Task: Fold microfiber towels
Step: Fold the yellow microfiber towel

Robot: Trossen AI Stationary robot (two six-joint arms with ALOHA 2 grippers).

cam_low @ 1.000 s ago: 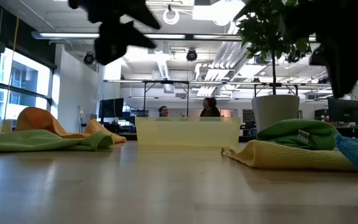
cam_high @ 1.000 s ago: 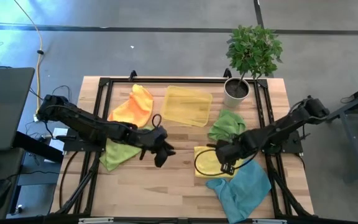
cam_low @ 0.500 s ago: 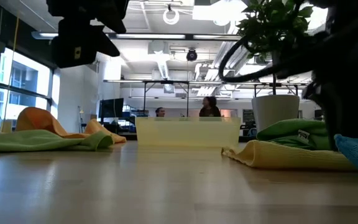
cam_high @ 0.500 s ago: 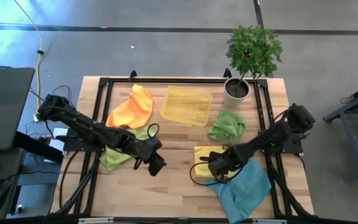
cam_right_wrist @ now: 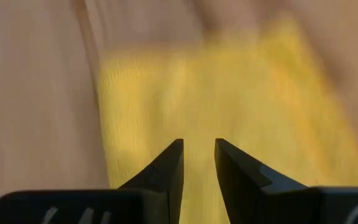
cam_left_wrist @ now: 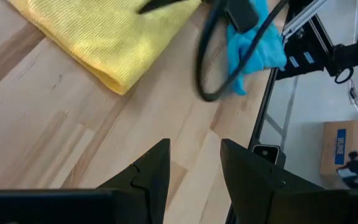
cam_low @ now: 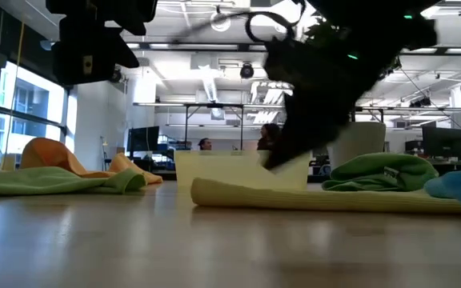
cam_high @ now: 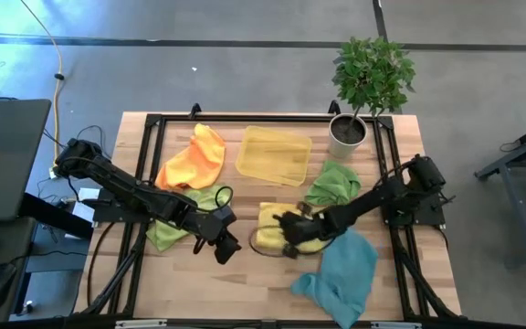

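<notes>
My right gripper [cam_right_wrist: 197, 155] has its fingers parted by a narrow gap with nothing between them, hanging right over the yellow towel [cam_right_wrist: 229, 99]. From above I see it [cam_high: 290, 239] over that towel's [cam_high: 270, 219] left part, mid-table. My left gripper [cam_left_wrist: 194, 165] is likewise slightly open and empty, over bare table [cam_left_wrist: 55, 124] just beside the yellow towel's corner; from above it [cam_high: 227, 249] sits left of the right one, a little apart.

The teal towel [cam_high: 341, 274] lies crumpled at the front right, touching the yellow one. One green towel [cam_high: 333, 183] is bunched near the plant pot [cam_high: 346, 135], the other [cam_high: 173, 227] lies under my left arm, with the orange towel [cam_high: 194, 157] behind it. The tray [cam_high: 275, 155] sits at the back centre.
</notes>
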